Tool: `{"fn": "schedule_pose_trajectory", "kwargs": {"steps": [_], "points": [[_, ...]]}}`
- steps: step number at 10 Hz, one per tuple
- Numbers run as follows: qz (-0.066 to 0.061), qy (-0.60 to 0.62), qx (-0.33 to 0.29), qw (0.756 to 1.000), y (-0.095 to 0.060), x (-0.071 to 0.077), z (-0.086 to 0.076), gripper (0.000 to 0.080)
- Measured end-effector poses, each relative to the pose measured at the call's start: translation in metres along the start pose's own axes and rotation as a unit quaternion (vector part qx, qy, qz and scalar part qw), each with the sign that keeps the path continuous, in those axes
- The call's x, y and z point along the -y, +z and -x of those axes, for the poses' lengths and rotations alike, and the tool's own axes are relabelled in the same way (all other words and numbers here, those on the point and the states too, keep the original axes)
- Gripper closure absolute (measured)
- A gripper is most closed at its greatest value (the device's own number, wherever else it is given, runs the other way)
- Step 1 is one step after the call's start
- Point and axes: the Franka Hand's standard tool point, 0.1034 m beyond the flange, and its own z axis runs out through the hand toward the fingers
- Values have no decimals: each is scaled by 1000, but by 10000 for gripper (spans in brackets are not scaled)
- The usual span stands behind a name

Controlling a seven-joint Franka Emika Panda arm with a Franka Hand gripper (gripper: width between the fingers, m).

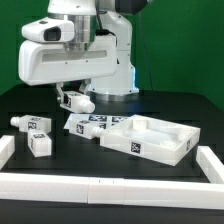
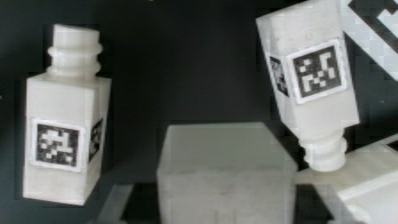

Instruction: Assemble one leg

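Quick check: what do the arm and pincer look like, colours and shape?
The arm is glossy white with rounded shells and a black section higher up. Its end is a broad, boxy white housing. The pincer below has short, blocky, pale fingers. A black cable shows on the upper arm, but no markings show.

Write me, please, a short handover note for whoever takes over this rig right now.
The gripper hangs low over the loose legs; it is closed on a leg.
The other legs lie on the table; two show in the wrist view.
The tabletop sits at the exterior view's right, no leg seen fitted.
Done: a leg grasped.
Left: fit the held leg into the tabletop.
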Motion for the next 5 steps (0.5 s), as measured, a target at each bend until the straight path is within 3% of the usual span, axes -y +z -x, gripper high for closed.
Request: {"fn": "schedule_pose_trajectory", "kwargs": {"steps": [1, 2, 3, 4, 5], "points": [[-1, 1, 1, 1000, 0, 1, 3, 515], [1, -7, -6, 1000, 0, 10, 23, 515], [12, -9, -20, 1000, 5, 28, 48, 515], [10, -4, -21, 1000, 15, 43, 66, 514], [8, 4, -23, 1000, 16, 44, 68, 514]]}}
